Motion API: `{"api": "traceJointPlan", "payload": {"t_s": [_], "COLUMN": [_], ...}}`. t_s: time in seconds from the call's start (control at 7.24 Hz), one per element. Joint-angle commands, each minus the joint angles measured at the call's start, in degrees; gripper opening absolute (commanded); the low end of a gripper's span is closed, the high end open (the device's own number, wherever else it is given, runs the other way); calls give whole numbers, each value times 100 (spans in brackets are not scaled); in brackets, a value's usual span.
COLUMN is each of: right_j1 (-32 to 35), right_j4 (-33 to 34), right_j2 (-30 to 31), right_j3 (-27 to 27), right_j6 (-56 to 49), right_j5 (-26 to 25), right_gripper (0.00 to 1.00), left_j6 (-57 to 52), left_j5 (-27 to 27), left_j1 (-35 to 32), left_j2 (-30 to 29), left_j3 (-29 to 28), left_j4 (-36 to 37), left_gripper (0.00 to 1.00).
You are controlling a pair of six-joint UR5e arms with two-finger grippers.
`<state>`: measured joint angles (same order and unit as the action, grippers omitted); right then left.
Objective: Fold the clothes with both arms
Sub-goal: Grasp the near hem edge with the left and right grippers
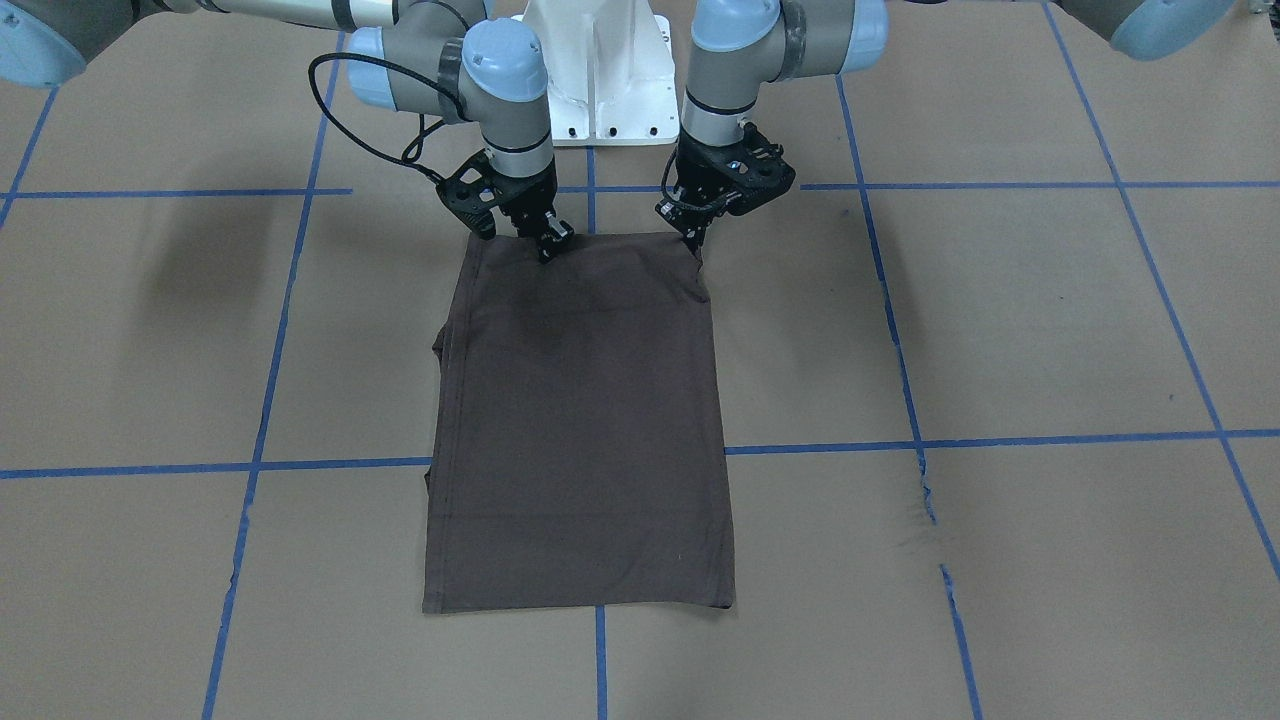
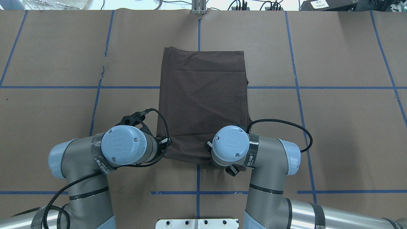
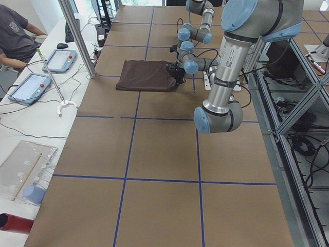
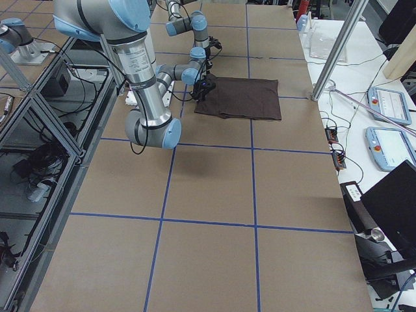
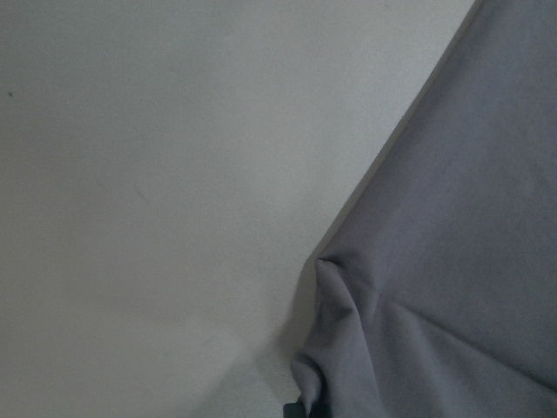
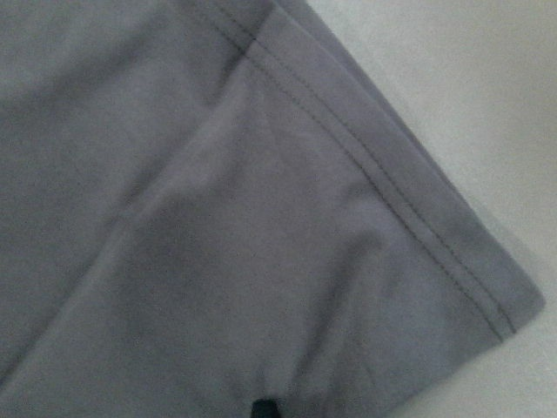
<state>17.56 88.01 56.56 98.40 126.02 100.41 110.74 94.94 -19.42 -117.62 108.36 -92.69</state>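
Observation:
The dark brown T-shirt (image 1: 580, 420) lies flat on the brown paper, folded into a tall rectangle (image 2: 203, 95). My left gripper (image 1: 694, 243) is down at the corner of the edge nearest the robot's base. Its wrist view shows the cloth (image 5: 452, 261) puckered up toward a fingertip. My right gripper (image 1: 551, 243) stands on the same edge, a little in from the other corner. Creases in the hemmed cloth (image 6: 218, 218) run toward its fingertip. The left is shut on the fabric; the right is still closing. From overhead, the wrists (image 2: 127, 144) (image 2: 230, 144) hide the fingers.
The white pedestal base (image 1: 600, 70) stands just behind the grippers. Blue tape lines grid the table, and the paper is torn along one line (image 1: 925, 490). A side bench with tablets (image 3: 56, 59), a metal pole (image 3: 77, 36) and a seated person (image 3: 13, 31) border the far edge.

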Motion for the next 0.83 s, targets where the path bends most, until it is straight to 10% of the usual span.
{"api": "traceJointPlan", "payload": {"t_s": [0.0, 0.69], "right_j1": [11, 46], "right_j4": [-3, -12], "right_j2": [-57, 83], "right_j3": [4, 397], "right_j6": [1, -34], "right_j5": [-30, -66], "right_gripper": [0, 0], "left_j6": [0, 0], "left_j5": [7, 7], "left_j1": [0, 0], "left_j2": [-32, 20], "left_j3": [-8, 158], "left_j4": [-3, 58], "left_gripper": [0, 0]}}
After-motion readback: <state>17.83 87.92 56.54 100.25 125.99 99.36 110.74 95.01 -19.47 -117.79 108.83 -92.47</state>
